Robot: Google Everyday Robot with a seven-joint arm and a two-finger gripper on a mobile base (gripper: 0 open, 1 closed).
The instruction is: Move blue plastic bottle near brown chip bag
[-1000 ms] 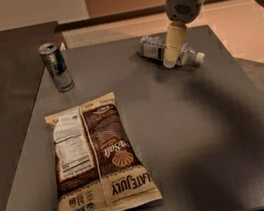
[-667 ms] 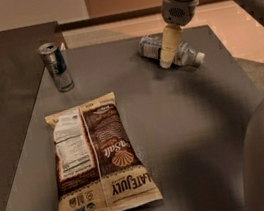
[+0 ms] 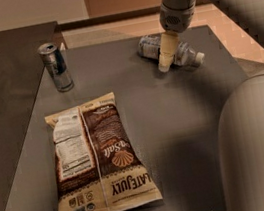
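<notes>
The blue plastic bottle [image 3: 185, 54] lies on its side at the far right of the dark table [image 3: 175, 120], with its white cap pointing right. My gripper [image 3: 166, 61] comes down from the upper right and sits right at the bottle's middle, covering part of it. The brown chip bag [image 3: 98, 159] lies flat at the front left of the table, with its nutrition panel and orange shell logo facing up. It is well apart from the bottle.
A slim blue-and-silver can [image 3: 55, 66] stands upright at the table's far left. My arm's large grey body [image 3: 261, 145] fills the lower right of the view. A second dark surface [image 3: 4, 99] adjoins on the left.
My gripper has shifted slightly left over the bottle. The arm's body takes up more of the lower right. The bottle, bag and can have not moved.
</notes>
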